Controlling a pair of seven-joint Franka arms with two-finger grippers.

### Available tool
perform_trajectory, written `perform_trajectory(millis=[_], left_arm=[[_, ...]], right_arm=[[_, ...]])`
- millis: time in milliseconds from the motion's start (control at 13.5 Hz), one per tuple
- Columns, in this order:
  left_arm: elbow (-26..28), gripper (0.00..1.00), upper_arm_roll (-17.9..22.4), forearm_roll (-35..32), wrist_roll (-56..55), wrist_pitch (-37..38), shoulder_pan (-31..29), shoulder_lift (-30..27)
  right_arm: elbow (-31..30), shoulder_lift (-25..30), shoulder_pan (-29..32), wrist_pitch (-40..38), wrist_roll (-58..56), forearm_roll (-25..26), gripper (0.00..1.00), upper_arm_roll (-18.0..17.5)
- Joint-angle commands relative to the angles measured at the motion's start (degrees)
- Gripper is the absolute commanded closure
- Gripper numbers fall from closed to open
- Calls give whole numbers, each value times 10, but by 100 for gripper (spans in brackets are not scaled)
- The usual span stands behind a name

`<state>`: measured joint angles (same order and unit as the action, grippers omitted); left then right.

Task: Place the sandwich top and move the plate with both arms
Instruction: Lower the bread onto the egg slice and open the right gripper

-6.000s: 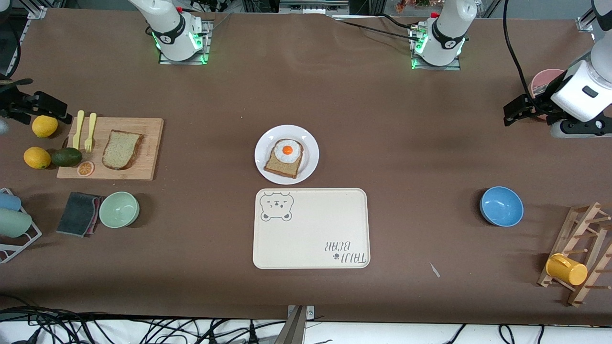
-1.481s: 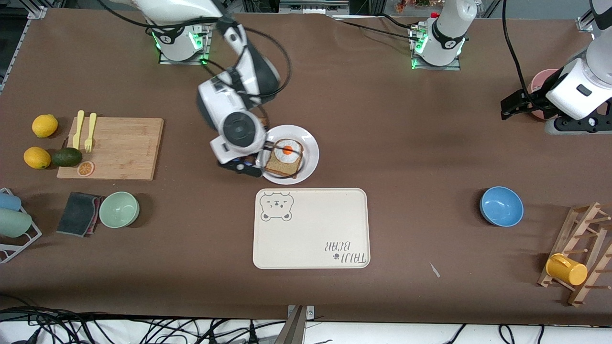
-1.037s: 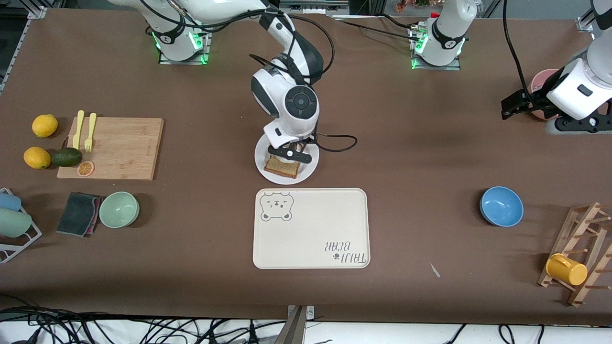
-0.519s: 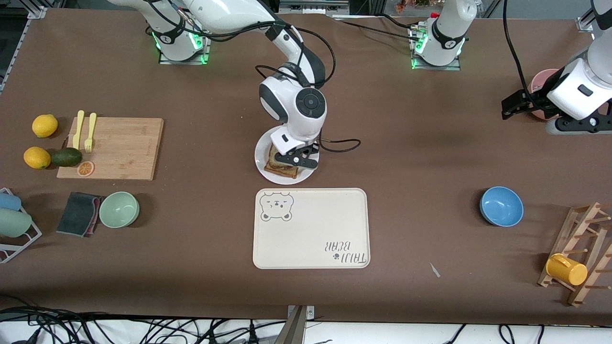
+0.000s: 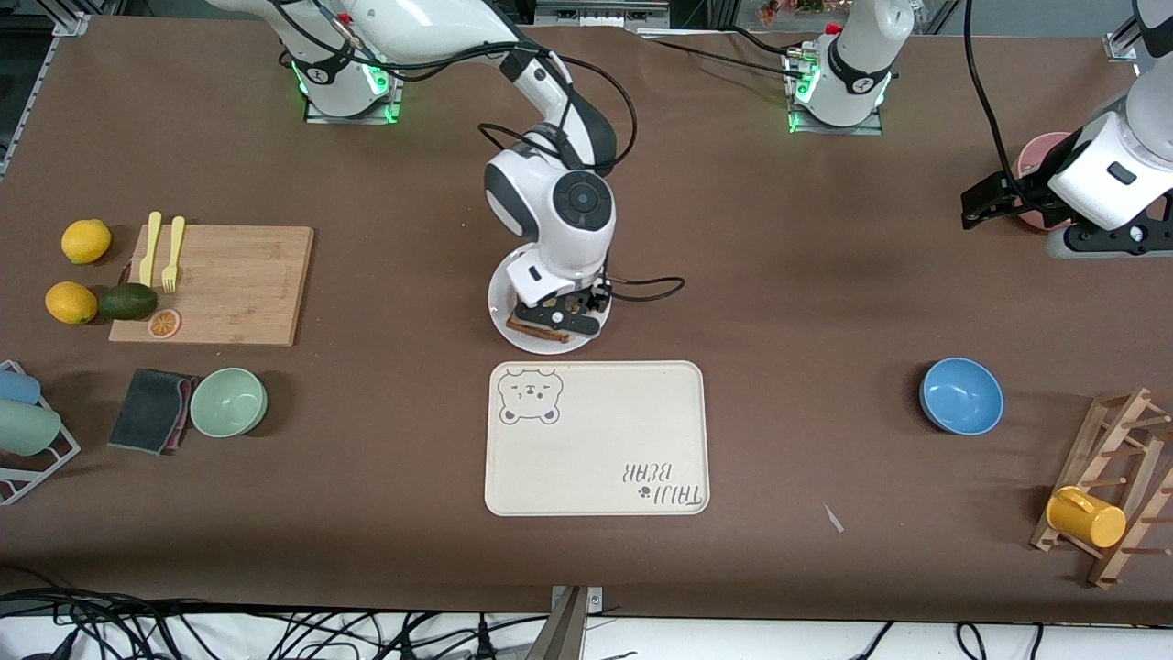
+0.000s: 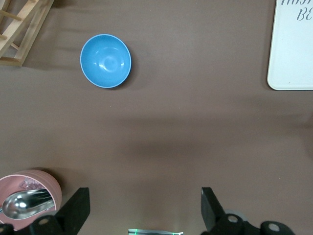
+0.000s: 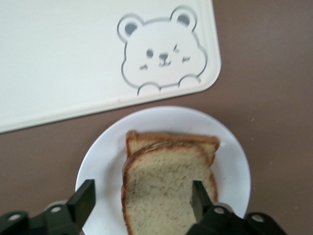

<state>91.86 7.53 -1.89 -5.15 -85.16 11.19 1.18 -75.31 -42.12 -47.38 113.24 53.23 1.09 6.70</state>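
While my right gripper [image 7: 139,203] hangs over the white plate [image 7: 100,161], jaws spread apart, the sandwich top [image 7: 166,186] lies free between them on the lower slice. My left gripper [image 6: 144,210] waits with jaws released above bare surface near the pink cup [image 6: 29,196].

Top slice [image 7: 164,188]: plain light-brown wholemeal bread, darker crust, lying flat on the lower slice, slightly skewed so the lower crust peeks out. It sits between the spread fingers of the right claw [image 7: 142,198]. Plate [image 7: 98,166]: small, round, white, on the tabletop under that claw.
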Motion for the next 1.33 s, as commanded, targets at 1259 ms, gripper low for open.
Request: perform_trajectory(millis=[1259], left_arm=[[165, 0, 0, 108, 10, -284, 16, 29]], right_arm=[[-172, 380, 463, -215, -530, -2, 0, -87]])
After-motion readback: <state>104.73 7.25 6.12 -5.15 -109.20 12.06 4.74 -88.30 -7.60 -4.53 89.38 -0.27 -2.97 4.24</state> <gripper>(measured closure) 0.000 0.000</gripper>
